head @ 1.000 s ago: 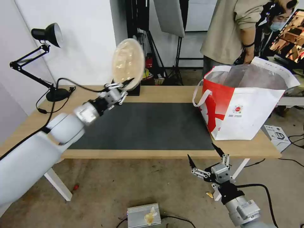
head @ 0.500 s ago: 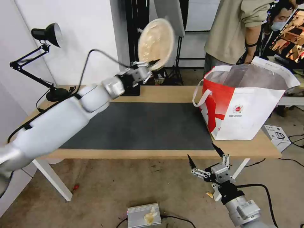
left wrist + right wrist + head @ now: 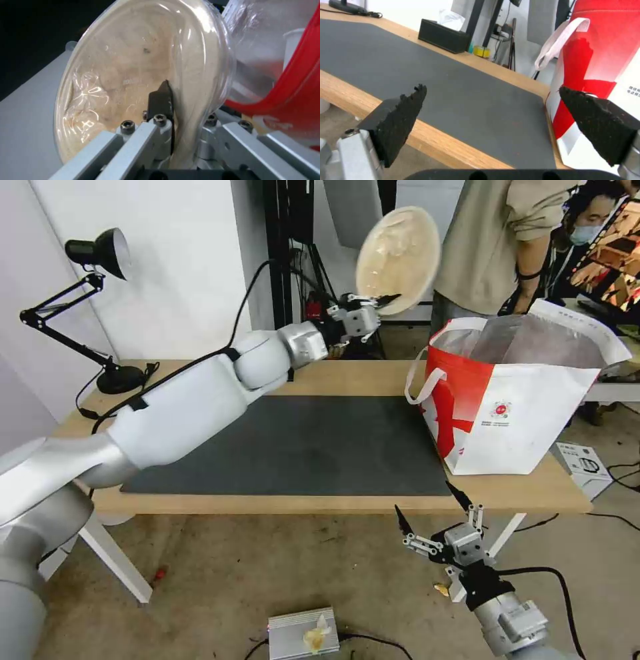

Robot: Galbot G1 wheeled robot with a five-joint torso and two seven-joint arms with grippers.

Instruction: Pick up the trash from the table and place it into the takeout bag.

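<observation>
The left gripper (image 3: 373, 307) was clamped on the rim of the beige bowl (image 3: 398, 251), held on edge in open air above the desk's (image 3: 347, 378) far edge, near the takeout bag's (image 3: 527, 413) open rim. The right gripper (image 3: 432, 518) hung below the desk's near edge with its fingers spread wide.

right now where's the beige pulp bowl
In the head view the beige bowl is in the air, tipped on edge, pinched at its rim by the left gripper above the table's far edge, just left of the takeout bag.
</observation>
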